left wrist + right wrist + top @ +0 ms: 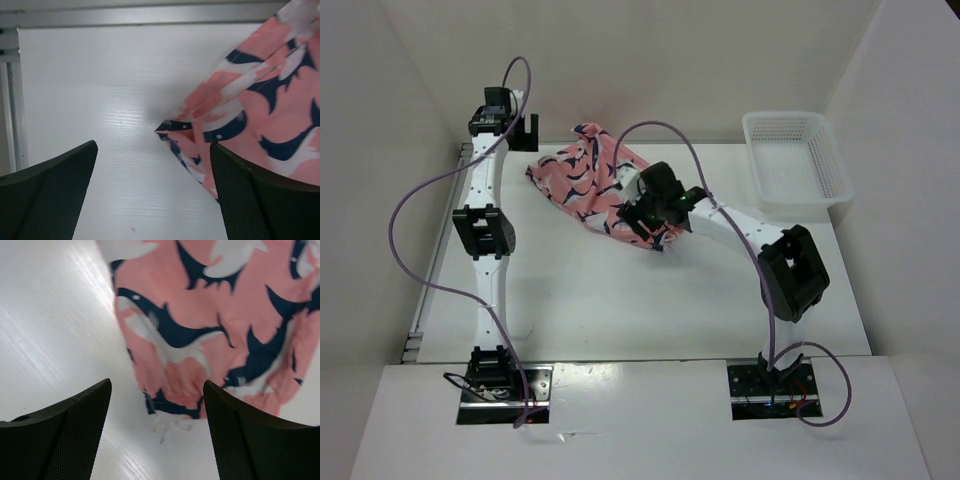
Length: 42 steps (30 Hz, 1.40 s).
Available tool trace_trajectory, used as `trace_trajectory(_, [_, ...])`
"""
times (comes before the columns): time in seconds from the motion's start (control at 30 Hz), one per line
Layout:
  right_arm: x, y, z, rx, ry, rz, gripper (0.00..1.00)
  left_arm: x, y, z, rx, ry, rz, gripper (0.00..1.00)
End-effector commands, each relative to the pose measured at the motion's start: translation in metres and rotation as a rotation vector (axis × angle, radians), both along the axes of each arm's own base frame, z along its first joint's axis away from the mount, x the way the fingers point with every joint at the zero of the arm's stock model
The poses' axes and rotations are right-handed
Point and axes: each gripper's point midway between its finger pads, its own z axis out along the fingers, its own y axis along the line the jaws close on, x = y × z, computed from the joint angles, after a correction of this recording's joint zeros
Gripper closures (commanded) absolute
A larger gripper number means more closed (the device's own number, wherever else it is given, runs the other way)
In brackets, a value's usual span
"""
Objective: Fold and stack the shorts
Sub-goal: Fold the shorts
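Flattening looked like the step in hand: the shorts (585, 182) lay in a crumpled, partly doubled heap on the far middle of the table (620, 300), not spread out, so no fold had been started. The left gripper (152, 150) hung at the heap's far left side with its fingers spread wide and nothing between them; a pointed navy-edged corner (166, 127) of the cloth lay just ahead of it, inside the gap's line. The right gripper (157, 390) hovered over the near right edge of the heap, fingers also spread and holding nothing, with a navy-trimmed hem (167, 409) below the gap.

The next move probably called for each gripper to drop onto its nearest edge, pinch it, and draw the cloth apart and toward the near side.

White tabletop lay open nearer the arm bases. On the far side the heap sat close to the table's far edge, and the basket (790, 117) stood well apart at the far right.
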Motion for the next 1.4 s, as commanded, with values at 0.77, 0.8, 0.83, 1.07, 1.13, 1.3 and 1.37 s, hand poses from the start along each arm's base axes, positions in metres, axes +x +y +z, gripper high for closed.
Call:
trace_trajectory(0.77, [0.004,-0.007,-0.089,-0.265,-0.012,0.085,0.5,-0.034,-0.044,-0.127,-0.299,0.303,-0.188,0.73])
trace_trajectory(0.8, [0.001,-0.007,-0.088,-0.264,-0.013,0.102,0.52,-0.037,-0.044,-0.124,-0.301,0.311,-0.187,0.84])
trace_trajectory(0.83, [-0.001,-0.009,-0.089,-0.271,-0.003,0.103,0.57,-0.047,-0.047,-0.123,-0.315,0.349,-0.188,0.93])
trace_trajectory(1.07, [-0.036,-0.027,-0.077,-0.306,0.017,0.222,0.87,-0.112,-0.018,-0.061,-0.435,0.466,-0.121,1.0])
trace_trajectory(1.13, [-0.057,-0.033,-0.071,-0.304,0.047,0.288,0.9,-0.132,-0.018,-0.017,-0.432,0.419,-0.125,0.99])
trace_trajectory(1.3, [-0.105,-0.04,-0.06,-0.261,0.134,0.441,0.87,-0.234,-0.047,-0.028,-0.366,0.531,-0.118,0.97])
trace_trajectory(1.37, [-0.115,-0.038,-0.058,-0.233,0.144,0.483,0.81,-0.292,-0.067,-0.038,-0.363,0.619,-0.141,0.93])
